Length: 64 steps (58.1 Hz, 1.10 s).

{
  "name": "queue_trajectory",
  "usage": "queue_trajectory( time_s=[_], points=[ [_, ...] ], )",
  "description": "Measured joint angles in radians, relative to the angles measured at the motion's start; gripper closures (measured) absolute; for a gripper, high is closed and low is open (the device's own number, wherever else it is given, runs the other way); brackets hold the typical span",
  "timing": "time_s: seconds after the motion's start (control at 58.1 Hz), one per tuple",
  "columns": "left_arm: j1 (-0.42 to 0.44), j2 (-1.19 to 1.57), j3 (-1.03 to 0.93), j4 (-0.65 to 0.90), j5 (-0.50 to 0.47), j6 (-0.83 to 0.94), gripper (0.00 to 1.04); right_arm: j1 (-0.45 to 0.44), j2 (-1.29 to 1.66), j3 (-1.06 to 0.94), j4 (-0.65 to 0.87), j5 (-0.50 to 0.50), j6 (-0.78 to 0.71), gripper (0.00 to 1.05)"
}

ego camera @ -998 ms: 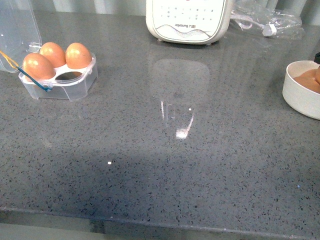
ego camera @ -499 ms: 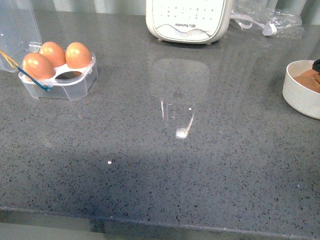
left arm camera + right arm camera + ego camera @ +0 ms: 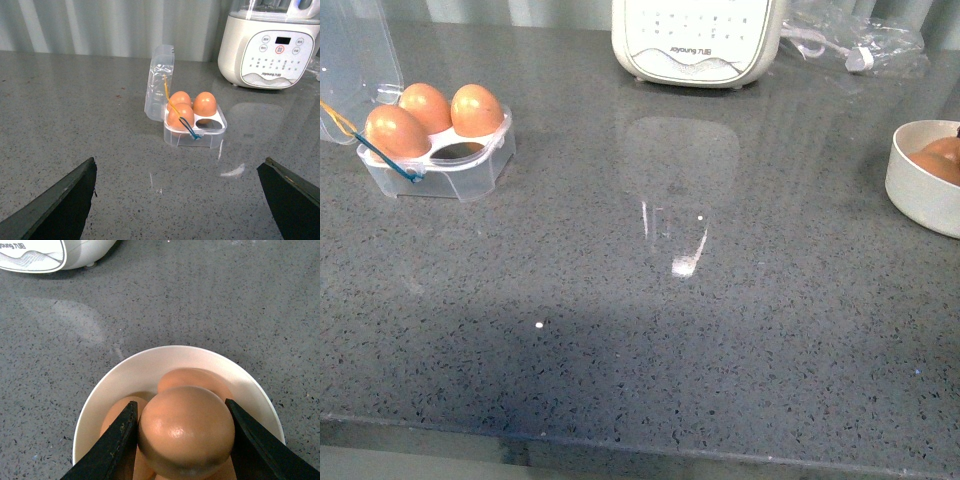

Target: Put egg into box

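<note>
Pickup step: the right fingers (image 3: 116, 445) clasp the egg (image 3: 186, 432) over the bowl (image 3: 125, 371) at right. Next, carry it left to the box (image 3: 455, 172) (one cell looks empty), lowering gently. The left fingers (image 3: 60, 205) gape wide.

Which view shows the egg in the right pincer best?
Right wrist view: the egg sits large between both fingers, over the bowl. Front view shows only orange at its edge; left wrist view misses it.

Bright, sharp views; glare spots the countertop (image 3: 685, 265) and egg (image 3: 186, 432).
</note>
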Motion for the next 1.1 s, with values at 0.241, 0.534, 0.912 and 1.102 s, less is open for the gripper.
queue_trajectory(
  time_s=[0.241,0.534,0.912,1.102],
  points=[
    [0.000,0.000,0.000,0.000,0.000,0.000,0.07,0.029,-0.103,0.006,-0.053,-0.006,-0.002,0.61],
    [0.000,0.000,0.000,0.000,0.000,0.000,0.07,0.201,-0.097,0.175,-0.125,0.008,-0.003,0.61],
    [0.000,0.000,0.000,0.000,0.000,0.000,0.07,0.492,0.053,0.356,-0.169,-0.097,-0.036,0.61],
    [0.000,0.000,0.000,0.000,0.000,0.000,0.07,0.532,0.079,0.359,-0.171,-0.167,-0.078,0.61]
  ],
)
